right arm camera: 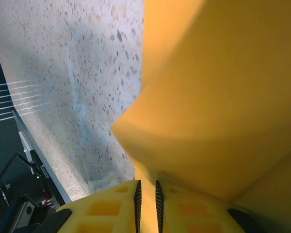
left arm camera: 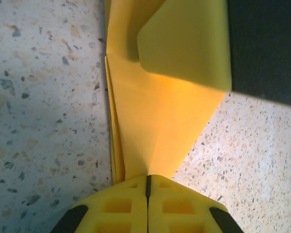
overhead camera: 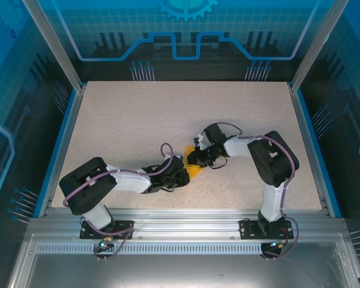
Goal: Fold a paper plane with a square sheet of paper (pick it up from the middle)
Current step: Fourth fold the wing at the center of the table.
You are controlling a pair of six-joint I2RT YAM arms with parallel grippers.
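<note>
Mo: Speckled tabletop (overhead camera: 168, 120) inside the blue-lit cage (overhead camera: 48, 72). Where's the sheet of paper (overhead camera: 194, 170)?

Li: Mid-table, a bit toward the near edge. It sits between left gripper (overhead camera: 181, 177) and right gripper (overhead camera: 199, 159), pinched by the left one only. It's orange-yellow and already creased. Left wrist view shows stacked layers along one edge and a flap (left arm camera: 184, 43) turned over at the far end.

Mo: State of left gripper (left arm camera: 148, 180)?

Li: Fingers pressed together, paper running straight into the seam between them. Clamped on a narrow folded end.

Mo: And right gripper (right arm camera: 146, 188)?

Li: Fingers part open, with paper showing beyond the gap. Not clamped.

Mo: Why two grippers facing each other?

Li: My read: one end anchors, the other brings a fold over. Thin paper flops on a single pinch. Two pinches would hold it taut so a crease lands straight.

Mo: On the table or lifted?

Li: Can't tell from above, the grippers cover most of it. Left wrist view has it low over the surface.

Mo: Stage?

Li: Mid-fold, judging by shape. Not a dart yet, no clean point or wings to see.

Mo: Risk?

Li: Pulling could tear it at the pinch. An uneven pull would skew the centre crease.
</note>
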